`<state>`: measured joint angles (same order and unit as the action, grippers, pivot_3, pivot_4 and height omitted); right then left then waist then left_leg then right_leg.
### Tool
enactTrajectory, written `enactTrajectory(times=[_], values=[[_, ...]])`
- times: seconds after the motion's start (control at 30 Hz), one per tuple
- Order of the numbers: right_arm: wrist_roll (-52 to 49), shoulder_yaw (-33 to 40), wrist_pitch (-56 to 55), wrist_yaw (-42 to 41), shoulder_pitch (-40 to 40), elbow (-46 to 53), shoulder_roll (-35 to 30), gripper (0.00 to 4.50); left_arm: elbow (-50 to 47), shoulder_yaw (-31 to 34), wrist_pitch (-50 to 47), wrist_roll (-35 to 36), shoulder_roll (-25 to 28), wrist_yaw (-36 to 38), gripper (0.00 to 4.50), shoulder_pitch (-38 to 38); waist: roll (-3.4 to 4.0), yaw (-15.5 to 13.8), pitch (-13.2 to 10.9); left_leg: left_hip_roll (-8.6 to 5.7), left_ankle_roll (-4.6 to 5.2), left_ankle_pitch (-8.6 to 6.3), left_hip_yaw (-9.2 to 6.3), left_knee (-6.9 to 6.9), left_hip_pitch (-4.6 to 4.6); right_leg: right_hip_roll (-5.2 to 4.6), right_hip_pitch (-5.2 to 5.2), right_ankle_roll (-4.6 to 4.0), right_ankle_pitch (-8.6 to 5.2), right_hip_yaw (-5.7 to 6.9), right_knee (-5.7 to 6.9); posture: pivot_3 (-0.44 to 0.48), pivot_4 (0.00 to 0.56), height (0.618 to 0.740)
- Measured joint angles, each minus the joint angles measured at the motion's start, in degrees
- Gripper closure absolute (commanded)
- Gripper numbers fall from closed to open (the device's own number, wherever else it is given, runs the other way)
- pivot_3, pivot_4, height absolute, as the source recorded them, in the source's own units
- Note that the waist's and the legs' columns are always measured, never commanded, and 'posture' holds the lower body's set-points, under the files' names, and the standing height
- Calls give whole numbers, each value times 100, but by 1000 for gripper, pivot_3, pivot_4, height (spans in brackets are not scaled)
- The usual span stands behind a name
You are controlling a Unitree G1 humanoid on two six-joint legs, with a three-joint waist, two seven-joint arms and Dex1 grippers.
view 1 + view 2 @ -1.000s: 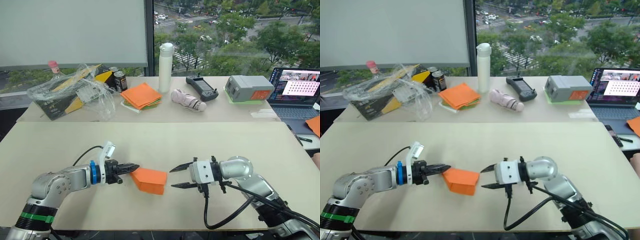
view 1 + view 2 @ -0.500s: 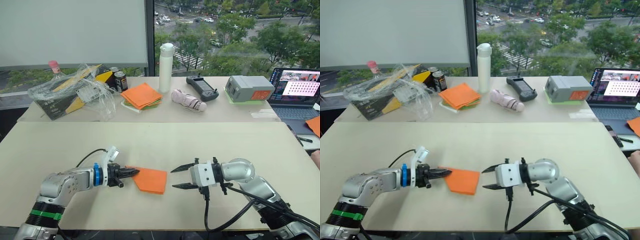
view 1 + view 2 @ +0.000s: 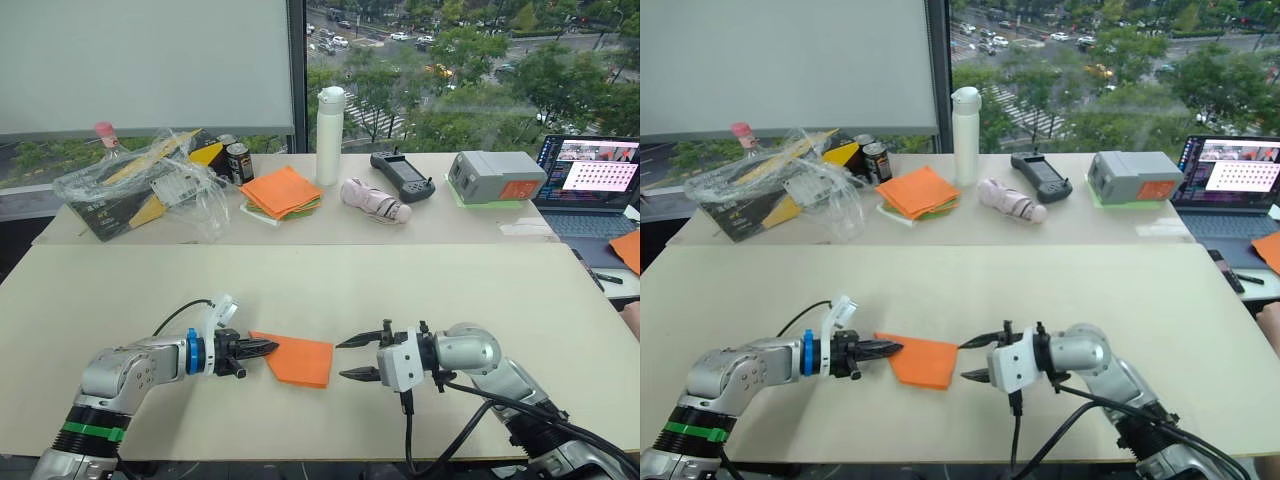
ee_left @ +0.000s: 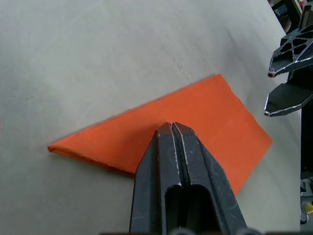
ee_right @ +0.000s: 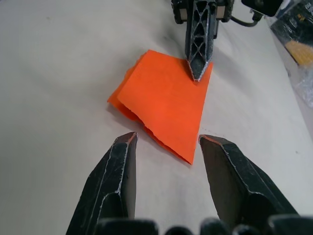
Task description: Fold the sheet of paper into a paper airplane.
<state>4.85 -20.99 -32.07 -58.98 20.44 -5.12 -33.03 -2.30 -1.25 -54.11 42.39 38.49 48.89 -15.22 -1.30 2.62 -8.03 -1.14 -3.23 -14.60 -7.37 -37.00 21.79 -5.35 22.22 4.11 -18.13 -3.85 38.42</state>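
So the folded sheet of paper (image 3: 297, 358) lay flat between both arms, the left gripper (image 3: 268, 348) had its closed jaws pressing down on the near corner, and the right gripper (image 3: 347, 358) sat just beside the far edge, jaws partly open.

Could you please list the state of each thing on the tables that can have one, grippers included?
sheet of paper: folded, lying flat on the near table.
left gripper: shut, tips pressing on the paper's edge.
right gripper: open, beside the paper, not touching it.
white bottle: upright, capped.
laptop: open, screen lit.
pile of orange and green sheets: stacked, untouched.
plastic bag: crumpled.
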Motion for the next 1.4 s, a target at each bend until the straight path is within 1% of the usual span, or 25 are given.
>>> enactTrajectory(times=[0.3,0.83,1.03,1.17,1.4], values=[[188,-112,-478,258,158,-462,146,2231,-105,28,-124,-20,2,6,4475,39,0,3,0,0,0,0,0,-1,-3,0,0,0,0,0,6,0,150,740],[169,-332,-530,239,160,-441,206,2231,-114,43,-156,-33,1,4,4475,39,0,5,0,0,0,0,-1,-2,-5,0,0,0,0,0,11,0,150,740],[96,-332,-532,171,160,-438,135,2231,-115,49,-172,-32,1,4,4475,38,0,5,0,0,0,0,-1,-2,-5,0,0,0,0,0,11,0,150,740],[52,-327,-531,150,158,-288,25,2231,-117,61,-196,-34,1,4,4475,38,0,3,0,0,0,0,-1,-2,-6,1,0,0,0,0,12,0,150,740],[54,-334,-526,164,136,-166,72,2231,-119,64,-215,-62,-34,7,4475,25,0,1,0,0,0,0,-1,-3,-6,1,-1,0,0,0,12,0,150,740]])
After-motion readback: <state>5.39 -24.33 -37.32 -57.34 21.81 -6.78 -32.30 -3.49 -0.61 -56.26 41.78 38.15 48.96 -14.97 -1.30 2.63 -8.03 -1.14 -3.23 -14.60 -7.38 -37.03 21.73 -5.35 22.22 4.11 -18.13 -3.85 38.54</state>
